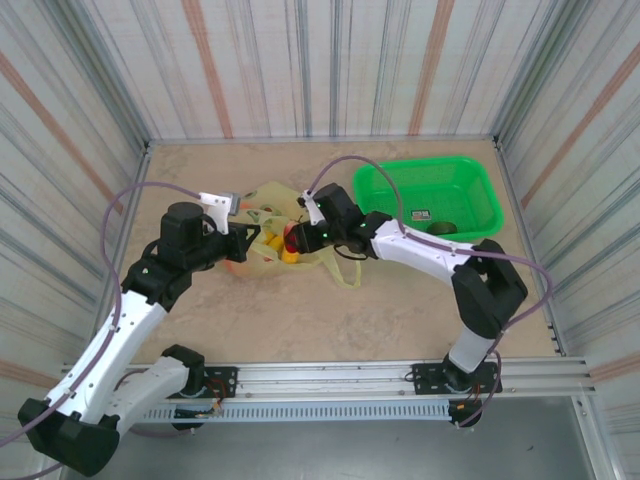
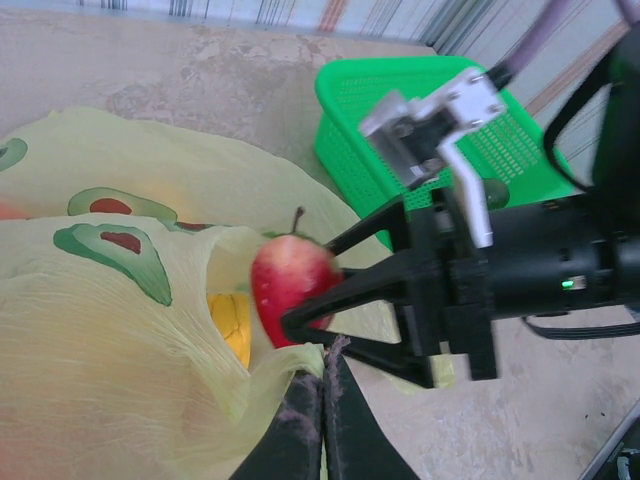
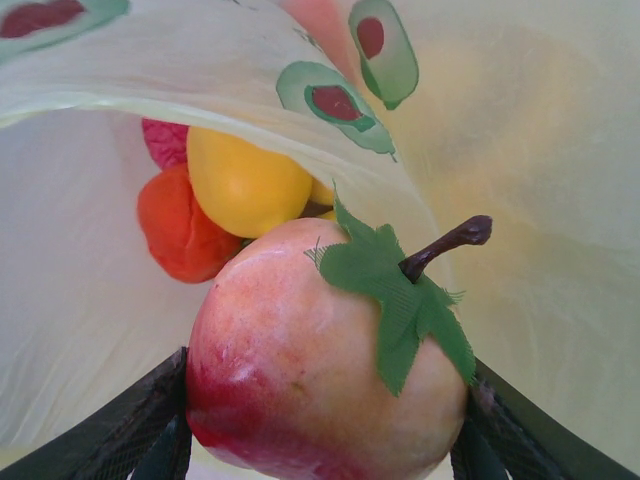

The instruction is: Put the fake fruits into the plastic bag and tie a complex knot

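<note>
The plastic bag (image 1: 268, 196) lies mid-table, pale yellow-green with avocado prints. My left gripper (image 2: 325, 395) is shut on the bag's rim film and holds the mouth up. My right gripper (image 3: 320, 410) is shut on a red-pink apple (image 3: 300, 370) with a green leaf and brown stem, right at the bag's opening (image 2: 225, 265). From above, the apple (image 1: 291, 238) sits between both grippers. Inside the bag lie a yellow fruit (image 3: 245, 180), an orange-red fruit (image 3: 180, 230) and a pink-red one (image 3: 165, 140). No knot shows.
A bright green mesh basket (image 1: 462, 180) stands at the back right with a dark green fruit (image 1: 443, 228) in it. Striped walls enclose the table on three sides. A loop handle of the bag (image 1: 347, 268) trails toward the front.
</note>
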Robot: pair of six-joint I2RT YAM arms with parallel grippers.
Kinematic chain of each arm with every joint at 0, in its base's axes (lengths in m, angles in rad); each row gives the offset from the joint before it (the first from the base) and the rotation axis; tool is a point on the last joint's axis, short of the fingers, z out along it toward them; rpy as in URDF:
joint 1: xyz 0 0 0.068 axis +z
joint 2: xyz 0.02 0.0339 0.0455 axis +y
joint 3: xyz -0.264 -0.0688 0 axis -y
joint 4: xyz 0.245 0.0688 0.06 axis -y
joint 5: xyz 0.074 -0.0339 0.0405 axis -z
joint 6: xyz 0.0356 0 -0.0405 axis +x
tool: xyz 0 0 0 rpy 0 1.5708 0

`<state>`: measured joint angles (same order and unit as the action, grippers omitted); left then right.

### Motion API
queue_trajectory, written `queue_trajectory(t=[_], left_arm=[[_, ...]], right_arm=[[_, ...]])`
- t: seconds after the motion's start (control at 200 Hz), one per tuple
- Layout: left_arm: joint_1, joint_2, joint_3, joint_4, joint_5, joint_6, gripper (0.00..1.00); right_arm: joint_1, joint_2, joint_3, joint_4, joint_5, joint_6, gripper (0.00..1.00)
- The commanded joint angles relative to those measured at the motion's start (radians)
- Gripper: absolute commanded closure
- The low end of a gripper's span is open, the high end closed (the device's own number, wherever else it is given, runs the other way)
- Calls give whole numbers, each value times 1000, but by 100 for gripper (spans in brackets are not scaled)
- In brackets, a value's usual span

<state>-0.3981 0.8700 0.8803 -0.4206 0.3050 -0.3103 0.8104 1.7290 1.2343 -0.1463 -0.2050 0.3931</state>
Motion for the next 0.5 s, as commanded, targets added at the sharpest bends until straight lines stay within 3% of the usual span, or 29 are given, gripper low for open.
queue_trajectory(t=[0.0, 0.22, 0.381, 0.496], left_arm=[[10, -19, -12, 11, 6, 19, 100], [10, -23, -11, 6, -3, 19, 100], [10, -22, -10, 3, -8, 19, 100], [10, -24, -8, -1, -19, 20, 100]], right_arm=[[41, 59, 51, 97, -48, 39, 53], [126, 213, 159, 110, -62, 2, 47], [134, 285, 221, 95, -9, 3, 24], [133, 295, 234, 77, 1, 3, 18]])
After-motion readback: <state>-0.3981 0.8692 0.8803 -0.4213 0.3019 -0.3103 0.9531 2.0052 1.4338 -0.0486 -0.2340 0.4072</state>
